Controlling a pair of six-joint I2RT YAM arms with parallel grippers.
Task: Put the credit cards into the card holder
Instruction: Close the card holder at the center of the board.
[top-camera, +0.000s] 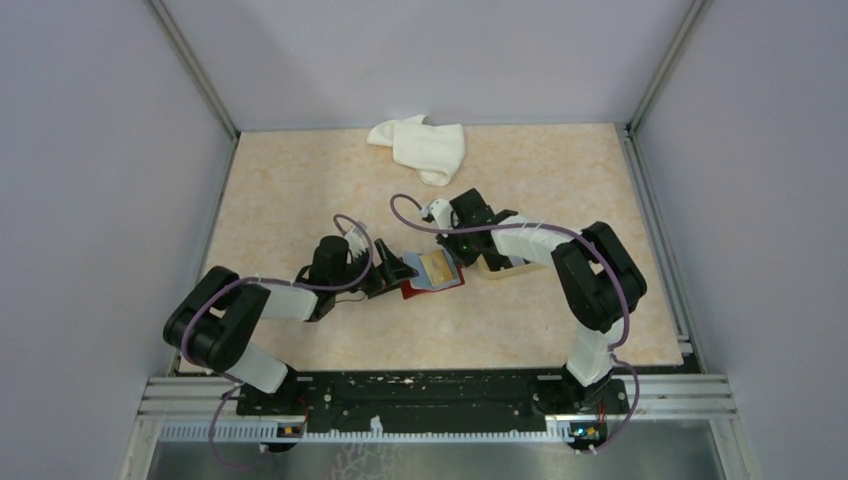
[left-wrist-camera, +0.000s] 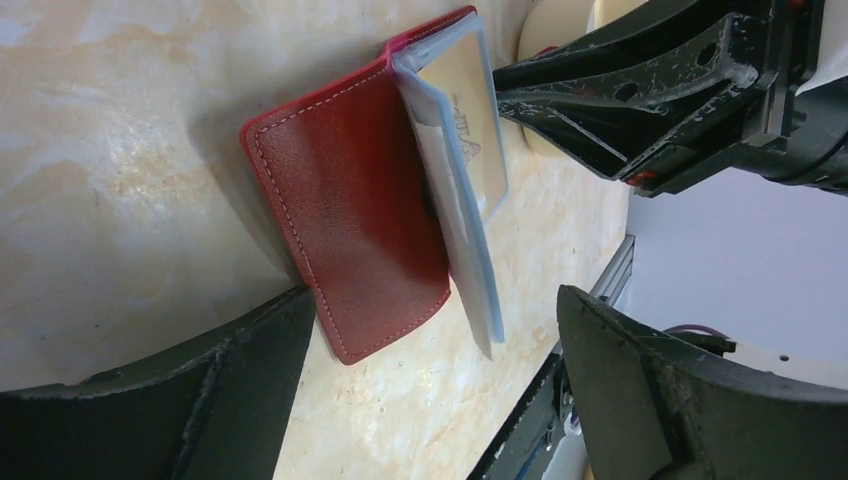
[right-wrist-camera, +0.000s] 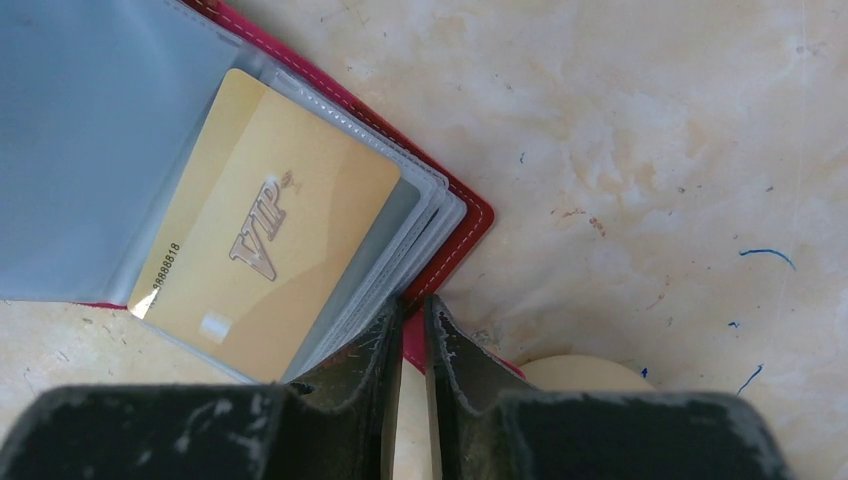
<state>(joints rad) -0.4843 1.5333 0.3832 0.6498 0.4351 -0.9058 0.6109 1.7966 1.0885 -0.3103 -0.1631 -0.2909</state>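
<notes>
**A:** The card holder (top-camera: 432, 272) lies open near the middle of the table (top-camera: 280, 190), a little toward the near edge. Red cover down, clear sleeves fanned up!

**B:** And a gold card (right-wrist-camera: 270, 270) sits in one sleeve, most of the way in by the look of it.

**A:** Left gripper (left-wrist-camera: 430, 370) is spread wide, a finger on either side of the cover, touching nothing I can see. Right gripper (right-wrist-camera: 408, 330) is pressed nearly together at the holder's corner with a sliver of red in the gap. Nipped or just lying beneath, I can't tell.

**B:** Handling? Light and floppy, I'd say: soft cover, thin slick sleeves that want to fall shut. The card looks stiff and slippery.

**A:** So pin the flat half by its stitched edge and work at the sleeve mouth.

**B:** The beige tray (top-camera: 505, 268) sits just beside the holder under the right arm, crowding that side. The white cloth (top-camera: 420, 145) is well apart at the far edge. The two grippers are close and could clash.
</notes>
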